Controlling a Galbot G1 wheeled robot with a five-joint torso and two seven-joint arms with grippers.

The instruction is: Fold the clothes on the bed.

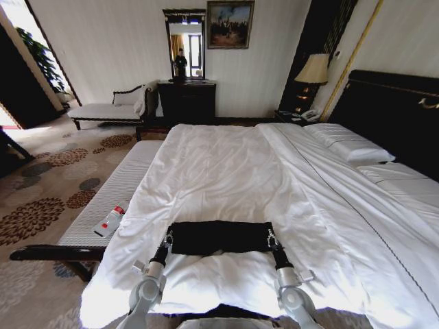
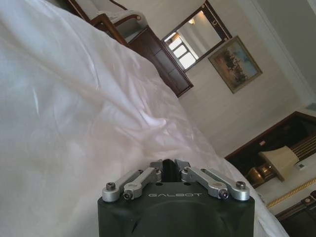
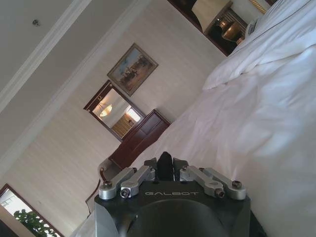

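The clothes (image 1: 219, 236), a black garment, lie as a flat wide band on the white duvet near the front edge of the bed (image 1: 274, 171). My left gripper (image 1: 167, 240) is at the band's left end and my right gripper (image 1: 272, 240) at its right end, each shut on an edge of the fabric. In the left wrist view the left gripper (image 2: 168, 169) has its linkages drawn together over a dark sliver of cloth. The right wrist view shows the right gripper (image 3: 164, 167) pinched on black cloth in the same way. No lettering shows on the fabric.
A padded bench (image 1: 110, 202) runs along the bed's left side with a plastic bottle (image 1: 111, 221) on it. Pillows (image 1: 350, 144) and a dark headboard (image 1: 398, 110) are at the right. A chaise (image 1: 110, 110), dresser (image 1: 186, 101) and lamp (image 1: 313, 72) stand at the far wall.
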